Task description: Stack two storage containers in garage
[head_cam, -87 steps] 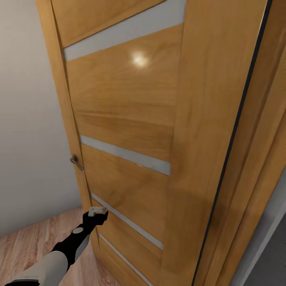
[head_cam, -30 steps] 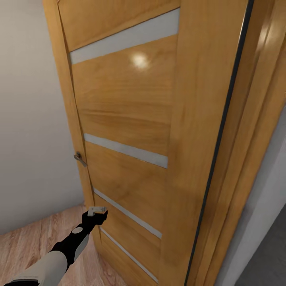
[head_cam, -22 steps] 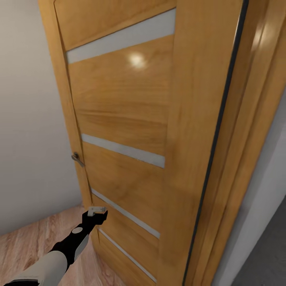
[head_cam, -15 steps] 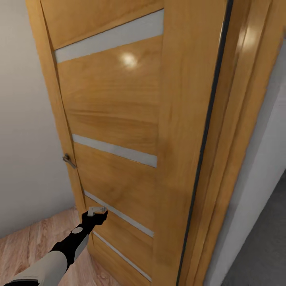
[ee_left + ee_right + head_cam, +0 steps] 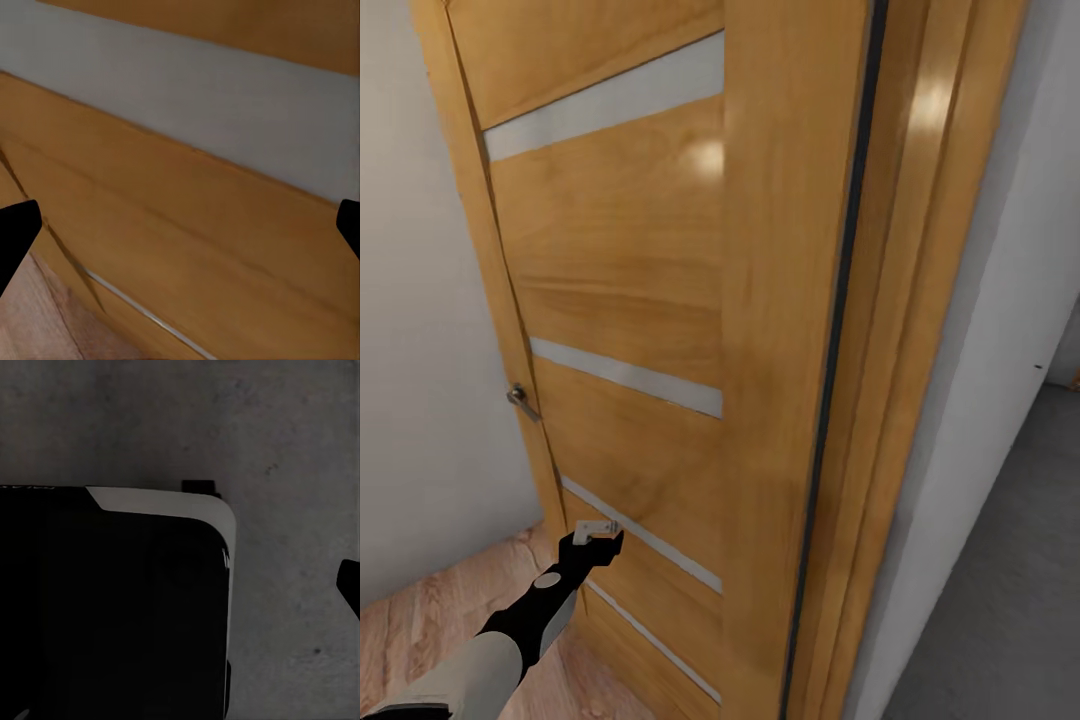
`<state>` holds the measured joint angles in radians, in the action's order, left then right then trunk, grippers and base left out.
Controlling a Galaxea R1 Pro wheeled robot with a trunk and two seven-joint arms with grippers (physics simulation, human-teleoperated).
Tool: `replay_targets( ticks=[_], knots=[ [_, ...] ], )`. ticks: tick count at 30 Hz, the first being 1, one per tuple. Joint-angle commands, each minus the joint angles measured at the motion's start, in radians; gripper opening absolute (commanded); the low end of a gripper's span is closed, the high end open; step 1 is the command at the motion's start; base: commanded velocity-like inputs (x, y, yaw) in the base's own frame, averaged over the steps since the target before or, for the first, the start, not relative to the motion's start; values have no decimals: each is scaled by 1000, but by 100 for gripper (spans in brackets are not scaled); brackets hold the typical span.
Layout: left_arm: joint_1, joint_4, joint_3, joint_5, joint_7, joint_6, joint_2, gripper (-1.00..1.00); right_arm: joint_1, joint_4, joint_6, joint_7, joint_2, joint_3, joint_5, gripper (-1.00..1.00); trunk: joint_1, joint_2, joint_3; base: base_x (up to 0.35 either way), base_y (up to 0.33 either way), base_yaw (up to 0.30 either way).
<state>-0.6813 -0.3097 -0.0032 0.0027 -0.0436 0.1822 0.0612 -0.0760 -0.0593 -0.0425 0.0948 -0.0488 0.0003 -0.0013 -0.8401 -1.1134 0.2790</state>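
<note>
Glossy honey-wood door (image 5: 620, 300), matt grey strips, rough concrete floor (image 5: 1000, 600).

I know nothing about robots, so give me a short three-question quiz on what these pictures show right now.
1. True or false: the robot's left hand is closed around the small metal door handle.
2. The hand reaches toward: A) honey-coloured wooden door with pale grey strips, B) a window, C) a shelf?
3. What kind of floor lies under the left arm?

Key: 1 false, the hand is open and low, well below the handle; 2 A; 3 light wood planks.
</note>
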Motion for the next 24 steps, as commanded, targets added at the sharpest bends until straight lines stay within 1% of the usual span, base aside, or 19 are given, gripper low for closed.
replay_targets(
  ticks=[1,4,8,24],
  knots=[
    [-1,-1,-8,2,-10,3,-16,100,-1,1,-3,3,0,0,0,100,-1,-1,1,240,0,-7],
    [-1,-1,-8,2,-10,3,-16,100,-1,1,-3,3,0,0,0,100,-1,-1,1,203,0,-5],
    [-1,0,-8,2,-10,3,-15,100,-1,1,-3,3,0,0,0,100,-1,-1,1,73,0,-2],
    [-1,-1,-8,2,-10,3,-15,100,-1,1,-3,3,0,0,0,100,-1,-1,1,6,0,0]
  ],
)
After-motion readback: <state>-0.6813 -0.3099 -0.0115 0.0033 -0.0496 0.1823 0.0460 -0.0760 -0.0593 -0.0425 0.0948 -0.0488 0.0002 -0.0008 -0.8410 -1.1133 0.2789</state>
